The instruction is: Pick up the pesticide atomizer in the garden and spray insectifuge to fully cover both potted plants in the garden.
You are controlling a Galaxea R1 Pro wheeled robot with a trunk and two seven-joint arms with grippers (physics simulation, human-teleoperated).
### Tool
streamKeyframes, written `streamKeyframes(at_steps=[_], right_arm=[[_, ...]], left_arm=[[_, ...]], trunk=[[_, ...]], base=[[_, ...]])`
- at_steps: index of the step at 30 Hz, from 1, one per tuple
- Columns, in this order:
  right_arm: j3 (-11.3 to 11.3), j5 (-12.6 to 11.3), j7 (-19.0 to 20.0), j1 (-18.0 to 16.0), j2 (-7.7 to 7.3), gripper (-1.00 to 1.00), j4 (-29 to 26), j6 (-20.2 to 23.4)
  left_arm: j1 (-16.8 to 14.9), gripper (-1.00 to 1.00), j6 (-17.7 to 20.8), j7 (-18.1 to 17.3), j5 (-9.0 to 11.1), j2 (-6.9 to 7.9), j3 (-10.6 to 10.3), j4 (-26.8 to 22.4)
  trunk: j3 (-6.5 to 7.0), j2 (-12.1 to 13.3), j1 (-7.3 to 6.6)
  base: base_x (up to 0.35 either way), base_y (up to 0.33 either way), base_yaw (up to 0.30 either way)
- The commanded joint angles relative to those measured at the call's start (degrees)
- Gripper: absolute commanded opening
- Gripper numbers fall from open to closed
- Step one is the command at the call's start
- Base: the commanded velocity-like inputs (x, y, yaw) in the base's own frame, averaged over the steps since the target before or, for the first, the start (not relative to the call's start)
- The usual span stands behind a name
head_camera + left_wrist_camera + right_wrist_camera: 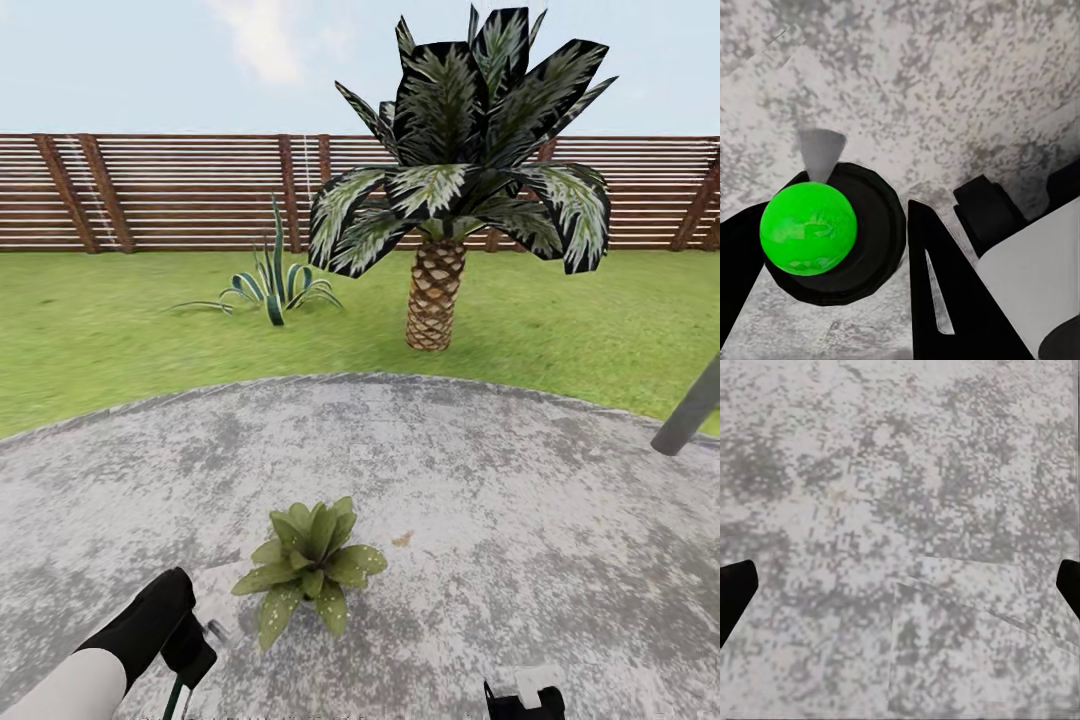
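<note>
- One potted plant in the head view, a low rosette of green leaves sitting on the grey paving
- Also one palm and one striped agave on the lawn well beyond the plant, one slatted fence behind them, and one grey post far to the plant's right
- One pesticide atomizer: seen end-on from the left wrist as a green ball on a dark round body with a grey cone nozzle
- Left gripper clenched on the atomizer, a dark finger pressed to each side, just beside the plant's left leaves
- Right gripper spread wide, grasping nothing, above bare paving to the plant's right
</note>
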Motion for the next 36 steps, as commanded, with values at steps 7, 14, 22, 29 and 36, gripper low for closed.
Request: streamKeyframes(at_steps=[7, 14, 22, 29, 36], right_arm=[[0.4, 0.4, -0.6, 0.0, 0.0, 1.0, 0.1, -0.1], [0.4, 0.4, -0.6, 0.0, 0.0, 1.0, 0.1, -0.1], [0.4, 0.4, -0.6, 0.0, 0.0, 1.0, 0.1, -0.1], [0.4, 0.4, -0.6, 0.0, 0.0, 1.0, 0.1, -0.1], [0.4, 0.5, -0.6, 0.0, -0.09, 1.0, 0.1, -0.1]], left_arm=[[-0.2, -1.0, 0.3, -0.5, -0.3, -0.02, -0.1, -0.2], [-1.0, -1.0, 0.6, -0.5, -0.3, 0.27, -0.1, -1.3], [-2.1, -1.0, 0.4, -1.0, -0.6, 0.61, -0.3, -3.3], [-6.2, -1.0, 0.4, -8.1, -5.8, 0.69, -0.5, -3.3], [-8.1, -1.0, 0.7, -16.2, -14.7, -0.22, -0.1, -3.4]], trunk=[[0.14, 0.0, -0.03], [0.18, 0.0, -0.03], [0.18, 0.0, -0.03], [0.18, 0.0, -0.03], [0.18, 0.0, -0.03]], base=[[-0.077, 0.31, -0.255], [0.0, 0.117, -0.061], [0.0, 0.0, -0.203], [0.0, 0.0, -0.21], [0.0, 0.051, -0.035]])
